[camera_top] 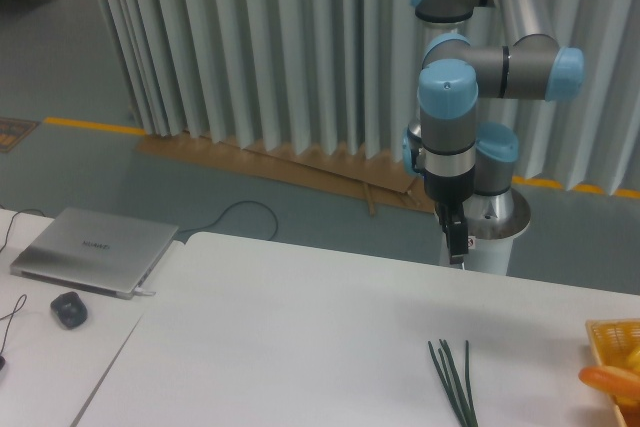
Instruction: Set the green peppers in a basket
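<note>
Bench (300, 327) white, broad; a second white bench on my far left carries a closed laptop (95, 250) and a mouse (68, 309). Grey pleated curtain (250, 47) behind, grey floor with a yellow line. Scallion stalks (455, 382) lie near the front edge. Basket (608, 332), yellow-orange, shows only a corner at the right edge, something orange inside. I see no green pepper anywhere. Pincer (458, 243) hangs above the bench's far edge, touching nothing; edge-on, so I cannot tell how far it is parted.
</note>
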`<state>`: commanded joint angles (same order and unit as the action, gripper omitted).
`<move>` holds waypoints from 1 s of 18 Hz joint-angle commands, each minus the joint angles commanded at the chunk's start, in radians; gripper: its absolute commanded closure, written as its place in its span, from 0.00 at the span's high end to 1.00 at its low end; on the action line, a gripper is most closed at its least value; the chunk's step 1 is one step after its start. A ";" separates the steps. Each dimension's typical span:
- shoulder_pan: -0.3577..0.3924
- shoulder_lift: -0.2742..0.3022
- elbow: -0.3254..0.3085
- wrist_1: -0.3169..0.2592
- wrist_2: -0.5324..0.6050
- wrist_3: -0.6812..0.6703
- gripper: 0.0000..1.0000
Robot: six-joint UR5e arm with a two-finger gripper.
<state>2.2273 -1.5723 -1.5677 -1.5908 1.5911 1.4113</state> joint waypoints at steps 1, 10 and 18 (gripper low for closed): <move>0.002 0.000 0.002 0.000 -0.034 0.000 1.00; 0.003 -0.003 -0.006 0.002 -0.076 -0.003 1.00; 0.003 -0.005 -0.009 0.003 -0.053 -0.009 1.00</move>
<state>2.2304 -1.5769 -1.5769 -1.5877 1.5386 1.4021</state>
